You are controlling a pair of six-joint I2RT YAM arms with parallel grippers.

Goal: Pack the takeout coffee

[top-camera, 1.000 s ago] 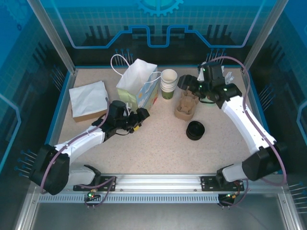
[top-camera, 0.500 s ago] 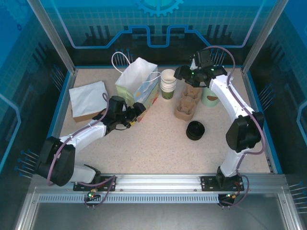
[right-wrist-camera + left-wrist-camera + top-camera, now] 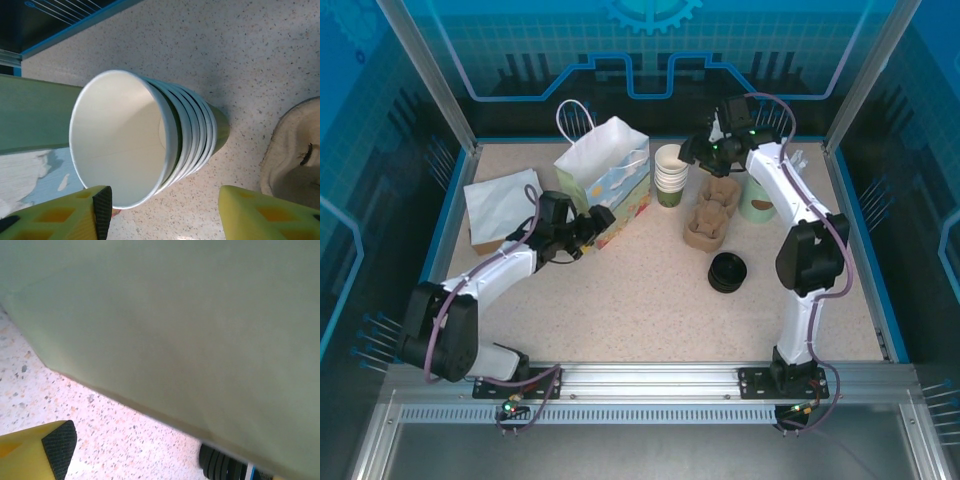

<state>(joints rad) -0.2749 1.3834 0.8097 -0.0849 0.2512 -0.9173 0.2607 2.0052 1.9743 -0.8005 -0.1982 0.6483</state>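
Our right hand (image 3: 163, 197), fingers (image 3: 60, 215) apart, straddles the stack of green-and-white paper cups (image 3: 130, 135) by the far edge of the counter (image 3: 650, 290); we'd centre, squeeze only the top one, left hand (image 3: 592, 225) spread beside the white paper bag (image 3: 605, 170).

No letters, numbers or brand names can be read anywhere. The back panel (image 3: 650, 60) carries a pale gear emblem over a grid and angular line pattern, with no lettering. The bag (image 3: 605, 172) has a coloured print low on its side, too small and blurred to tell whether it holds words. The stacked cups (image 3: 125, 140) show plain white insides and green-and-white outsides, with no logo or marking in sight.
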